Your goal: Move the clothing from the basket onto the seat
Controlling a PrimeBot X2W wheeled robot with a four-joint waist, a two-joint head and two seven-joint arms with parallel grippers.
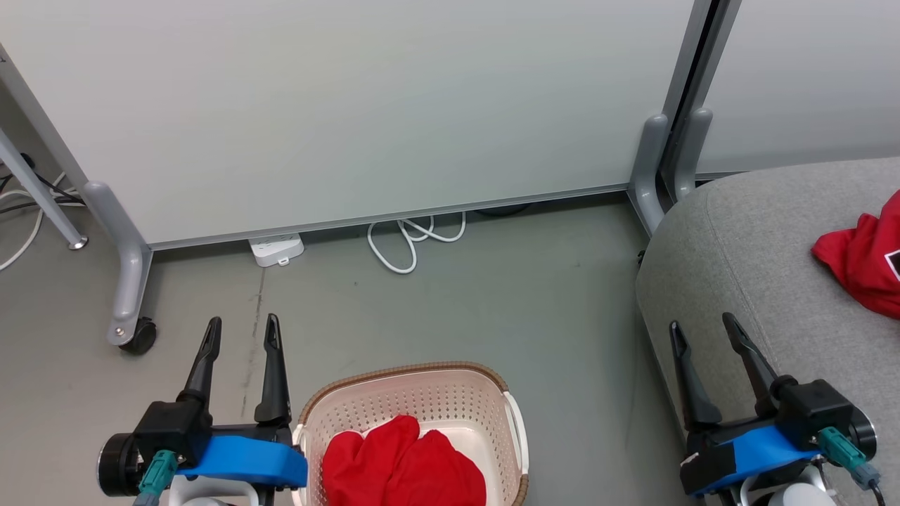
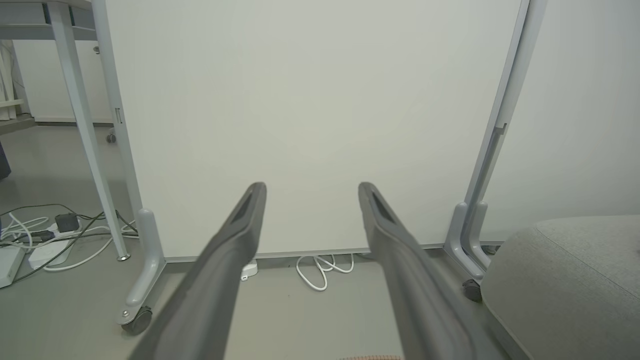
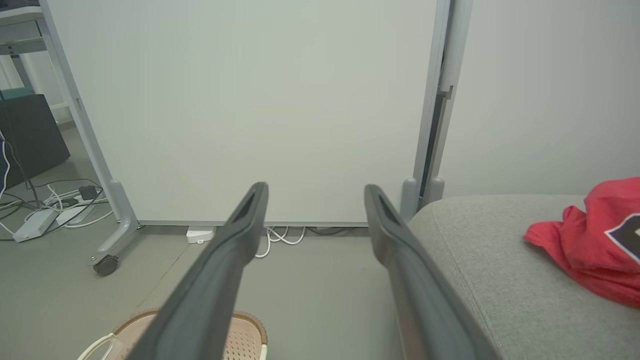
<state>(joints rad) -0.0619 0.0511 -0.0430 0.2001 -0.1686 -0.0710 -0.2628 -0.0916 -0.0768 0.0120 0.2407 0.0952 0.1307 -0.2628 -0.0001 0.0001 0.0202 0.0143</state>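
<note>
While both arms sit low in your head view, note the left gripper [image 1: 243, 320]: its two dark fingers are spread apart with nothing between them, and its blue-clad wrist is just beside the left rim of the basket [image 1: 415, 367]. The right gripper [image 1: 702, 321] is spread and empty as well, seen against the near left edge of the seat [image 1: 745, 239] (whether it touches the fabric you cannot tell). The basket stands on the grey floor [image 1: 562, 316] between the two grippers, nearer the left one, with a strip of floor between it and the seat. One plain red garment [image 1: 401, 464] lies bunched in the basket, covering the near part of its bottom; the far perforated wall is bare. The jersey [image 1: 861, 256] lies crumpled on the seat at the right edge of your head view, cut off by the frame, with a patch of black-and-white lettering showing. Beyond stands a pale partition panel [image 1: 351, 105] on grey legs with casters, and a white power strip [image 1: 275, 249] and a looped white cable [image 1: 411, 242] lie at its foot.
</note>
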